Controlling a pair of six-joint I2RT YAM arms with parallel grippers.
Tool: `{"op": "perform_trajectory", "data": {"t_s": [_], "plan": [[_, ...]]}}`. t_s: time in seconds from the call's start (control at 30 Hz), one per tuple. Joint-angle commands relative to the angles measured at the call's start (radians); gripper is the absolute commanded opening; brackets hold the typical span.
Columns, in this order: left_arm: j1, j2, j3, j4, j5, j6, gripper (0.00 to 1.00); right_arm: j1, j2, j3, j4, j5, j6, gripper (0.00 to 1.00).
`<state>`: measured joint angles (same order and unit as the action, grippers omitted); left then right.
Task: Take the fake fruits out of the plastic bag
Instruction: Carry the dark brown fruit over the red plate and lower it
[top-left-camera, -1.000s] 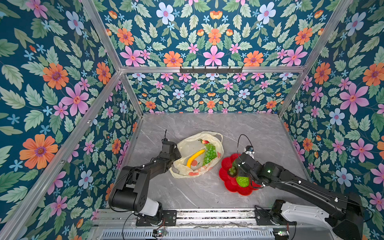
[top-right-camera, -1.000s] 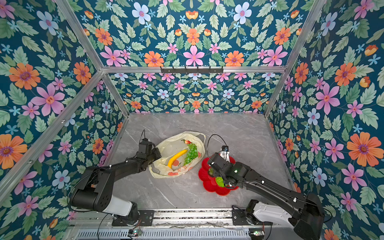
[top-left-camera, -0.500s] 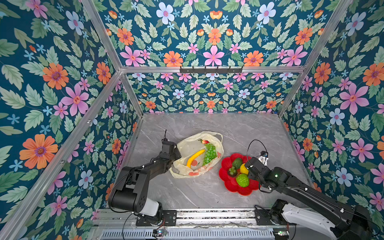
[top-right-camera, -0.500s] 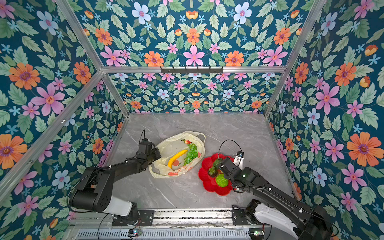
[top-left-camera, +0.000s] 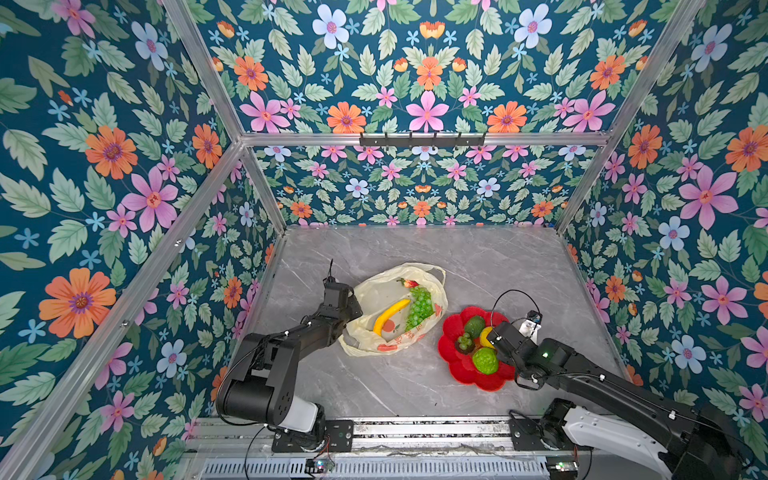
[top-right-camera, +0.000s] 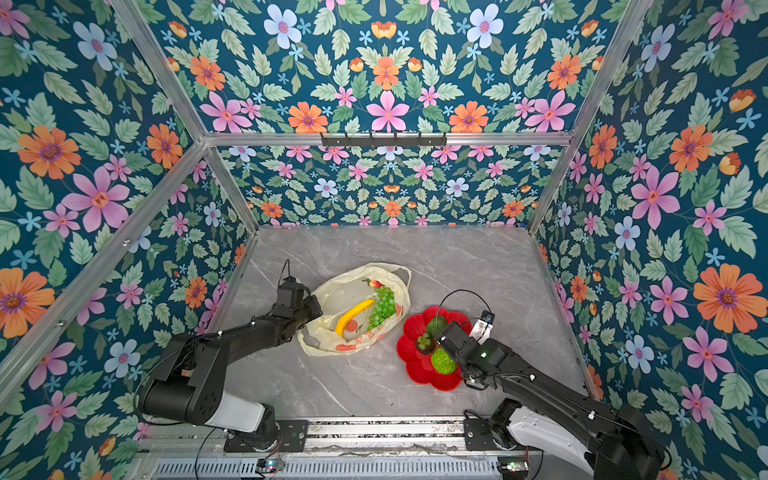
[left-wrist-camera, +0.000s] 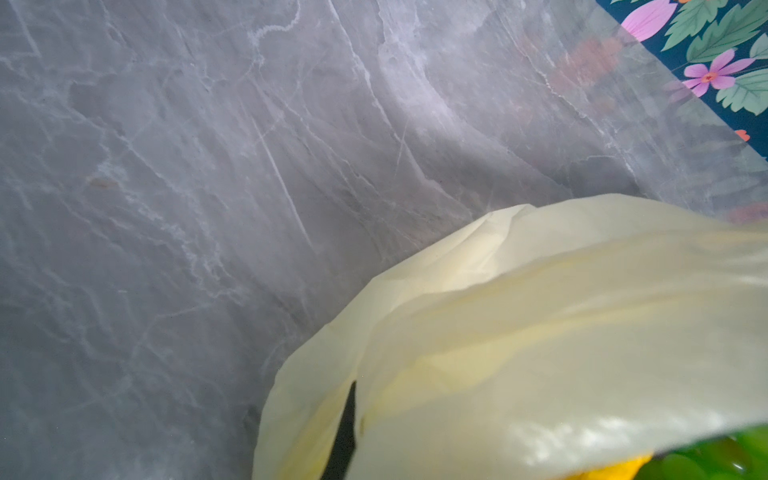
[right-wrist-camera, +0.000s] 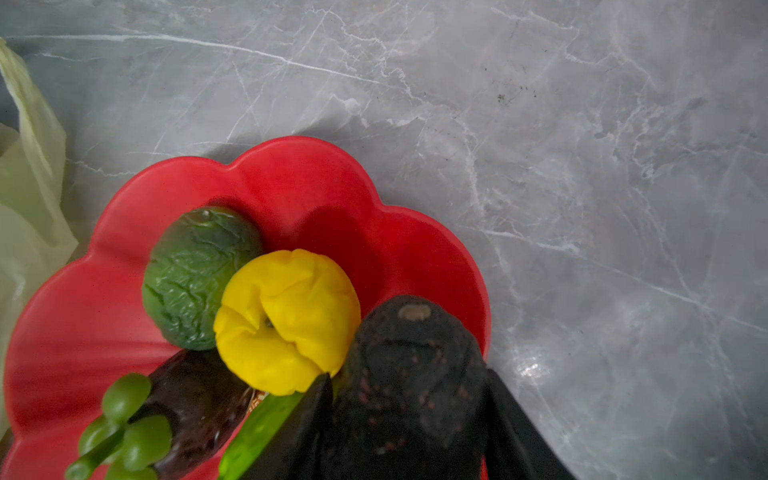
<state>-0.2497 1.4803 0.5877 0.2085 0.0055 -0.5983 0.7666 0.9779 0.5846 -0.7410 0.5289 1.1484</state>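
1. Gray marble table (top-left-camera: 415, 257) sits inside flowery walls (top-left-camera: 124, 166).
2. Squeezed tight, the left gripper (top-left-camera: 352, 307) pinches the plastic bag (top-left-camera: 374, 295) by its left rim.
3. Inside the bag lie a banana (top-left-camera: 390, 316), grapes (top-left-camera: 419, 305) and a strawberry (top-left-camera: 409, 284).
4. Right of the bag, a red plate (top-left-camera: 451, 332) holds an avocado (top-left-camera: 474, 325), a yellow citrus (top-left-camera: 485, 336) and a bumpy green fruit (top-left-camera: 484, 360).
5. Farther right of the bag, the right gripper (right-wrist-camera: 409, 376), halfway apart, holds a dark bumpy fruit (right-wrist-camera: 411, 345).

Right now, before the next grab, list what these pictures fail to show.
left gripper: its fingertips sit under its wrist in both top views, and under the film of the plastic bag in the left wrist view.
dark speckled fruit in the right gripper: the arm covers it in both top views; the right wrist view's edge cuts it off.
Any fruit beneath the banana and grapes: they and bag folds hide it.
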Motion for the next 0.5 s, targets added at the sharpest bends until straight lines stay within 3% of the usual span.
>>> {"op": "perform_trajectory", "data": {"t_s": [0.0, 0.47], "plan": [[0.0, -0.005, -0.001, 0.003, 0.001, 0.009, 0.0, 0.001, 0.016, -0.002, 0.002, 0.045, 0.059, 0.44], [0.0, -0.006, -0.002, 0.004, 0.004, 0.01, 0.0, 0.0, 0.093, -0.029, 0.099, 0.044, 0.116, 0.46]]}}
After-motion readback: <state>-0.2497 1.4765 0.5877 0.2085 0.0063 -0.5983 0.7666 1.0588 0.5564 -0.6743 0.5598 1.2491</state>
